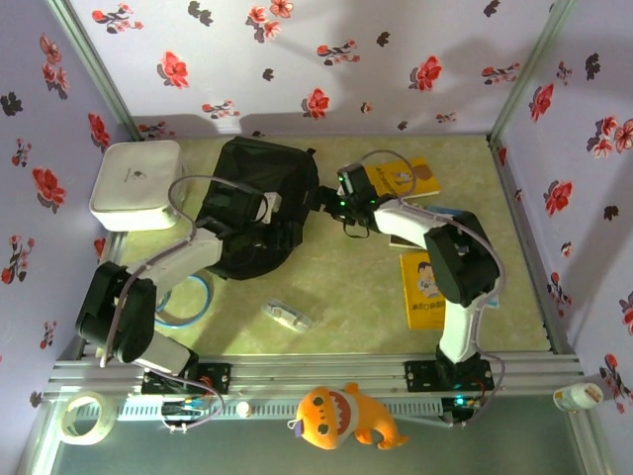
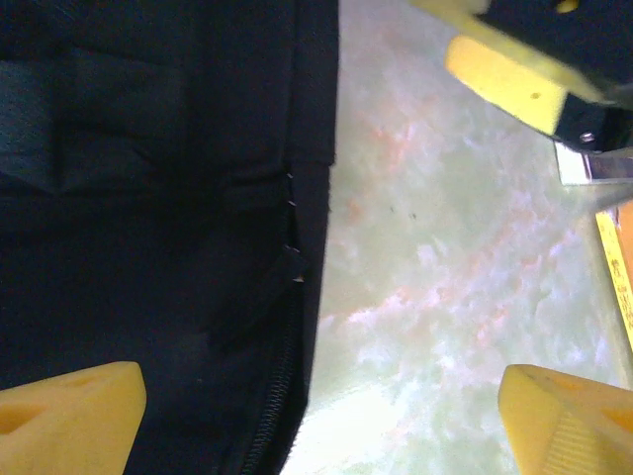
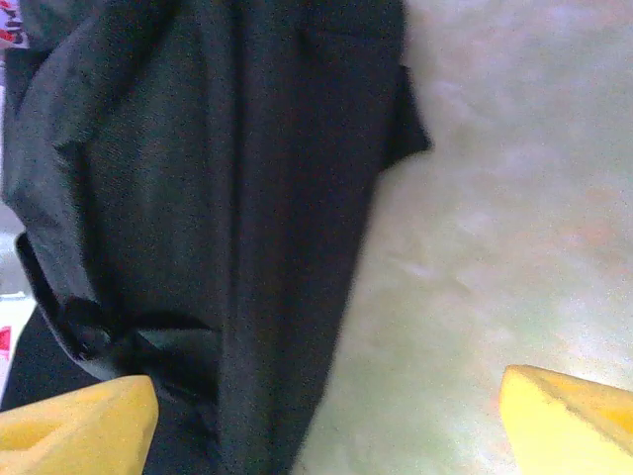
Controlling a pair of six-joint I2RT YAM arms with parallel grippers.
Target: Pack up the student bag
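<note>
Wide apart stood the yellow fingers of the left claw, one over black cloth and the other over bare table, with nothing gripped between them. It hung above the right edge of the student bag, where a zipper ran along the seam. The right claw was spread just as broadly and held nothing either; one of its fingers lay over the bag's dark fabric, the other over the pale green table. From above, the two claws faced each other closely across that same edge of the bag, the left arm reaching in from the near left and the right arm from the near right. The bag itself lay flat on the far left-centre of the table, just right of a white hard case in the far left corner. A yellow book lay to the right of the bag, beyond the right claw, and a second yellow book sat nearer, beside the right arm. A blue loop lay by the left arm, and a small clear object rested on the table near the front middle. On the rail in front sat an orange plush toy, with a roll of tape at the near left
</note>
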